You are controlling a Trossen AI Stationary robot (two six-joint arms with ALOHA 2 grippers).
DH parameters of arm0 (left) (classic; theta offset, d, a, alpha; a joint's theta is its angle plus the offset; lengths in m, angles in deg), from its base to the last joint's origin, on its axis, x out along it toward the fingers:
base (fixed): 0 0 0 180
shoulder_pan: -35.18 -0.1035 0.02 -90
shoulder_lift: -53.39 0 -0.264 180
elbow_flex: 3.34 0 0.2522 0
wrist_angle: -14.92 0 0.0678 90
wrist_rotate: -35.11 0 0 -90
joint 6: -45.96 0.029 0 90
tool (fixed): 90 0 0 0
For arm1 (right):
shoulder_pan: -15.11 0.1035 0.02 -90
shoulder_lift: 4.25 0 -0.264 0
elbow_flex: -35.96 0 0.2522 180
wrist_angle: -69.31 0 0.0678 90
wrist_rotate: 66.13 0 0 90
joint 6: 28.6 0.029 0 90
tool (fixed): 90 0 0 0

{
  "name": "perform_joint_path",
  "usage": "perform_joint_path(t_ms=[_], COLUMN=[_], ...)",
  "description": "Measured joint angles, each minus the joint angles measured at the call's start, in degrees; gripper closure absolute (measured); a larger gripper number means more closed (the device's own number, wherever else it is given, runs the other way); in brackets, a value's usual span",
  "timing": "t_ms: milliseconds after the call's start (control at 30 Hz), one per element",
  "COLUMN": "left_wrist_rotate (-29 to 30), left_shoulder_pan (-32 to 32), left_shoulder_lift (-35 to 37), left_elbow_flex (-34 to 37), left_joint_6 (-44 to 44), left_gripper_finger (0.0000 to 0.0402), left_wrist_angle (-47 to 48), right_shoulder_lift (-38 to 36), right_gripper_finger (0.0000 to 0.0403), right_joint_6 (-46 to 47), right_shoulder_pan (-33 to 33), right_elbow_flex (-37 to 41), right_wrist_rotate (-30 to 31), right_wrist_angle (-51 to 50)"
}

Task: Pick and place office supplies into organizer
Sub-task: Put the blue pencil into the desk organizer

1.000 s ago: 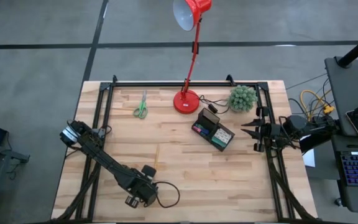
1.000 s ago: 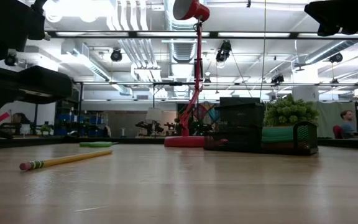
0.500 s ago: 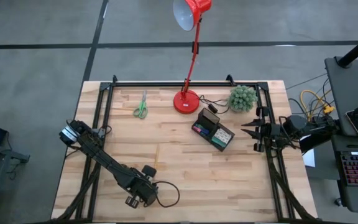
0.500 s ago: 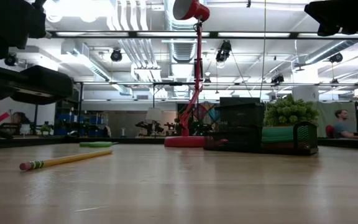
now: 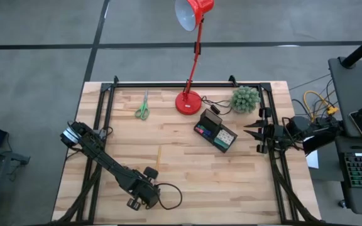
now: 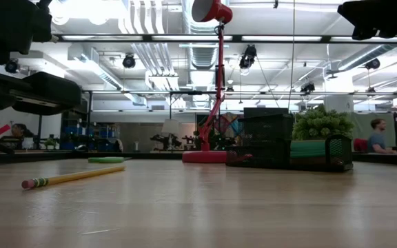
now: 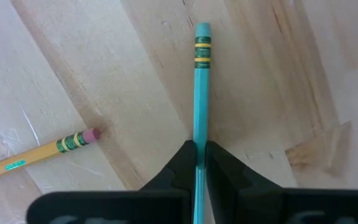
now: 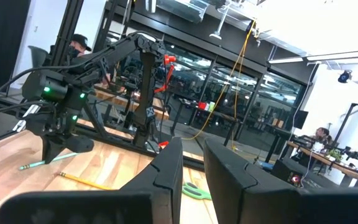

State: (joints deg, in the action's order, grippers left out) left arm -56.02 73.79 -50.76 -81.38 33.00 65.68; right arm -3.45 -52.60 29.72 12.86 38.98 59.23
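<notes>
Fingers of the left gripper (image 7: pixel 200 163) are pinched on the teal pencil (image 7: pixel 201 87), bottom center of the left wrist frame, beside the yellow pencil (image 7: pixel 39 152). Lifting it level should avoid dragging toward the organizer (image 5: pixel 216 131), centre-right in the high view. The right gripper (image 5: pixel 255 130) waits at the right edge, fingers slightly parted, empty.

Left gripper (image 7: pixel 200 163) jaws clamp the teal pencil (image 7: pixel 201 87); yellow pencil (image 7: pixel 39 153) lies near.

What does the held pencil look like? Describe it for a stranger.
On the wooden table, find the left arm's tool, far from the red lamp. It grips the teal pencil; the loose pencil beside it is yellow.
</notes>
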Motion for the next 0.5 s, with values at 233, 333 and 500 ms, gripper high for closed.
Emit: perform_joint_path(t_ms=[233,333,500], left_wrist_rotate=[-0.66,-0.35,-0.28], left_shoulder_pan=[0.11,0.08,0.07], left_shoulder_lift=[0.91,0.95,1.26], left_elbow_flex=[-0.64,-0.78,-0.88], left_joint_6=[-0.12,-0.12,-0.12], left_gripper_finger=[0.0398,0.0398,0.0398], left_wrist_angle=[-0.68,-0.40,-0.27], right_shoulder_lift=[0.00,0.00,0.00], right_gripper_finger=[0.0346,0.0346,0.0346], right_joint_6=[-0.01,-0.02,-0.01], right_shoulder_pan=[-0.02,0.00,0.00], right_elbow_flex=[0.00,0.00,0.00], right_wrist_rotate=[0.00,0.00,0.00], right_wrist_angle=[0.02,0.02,0.02])
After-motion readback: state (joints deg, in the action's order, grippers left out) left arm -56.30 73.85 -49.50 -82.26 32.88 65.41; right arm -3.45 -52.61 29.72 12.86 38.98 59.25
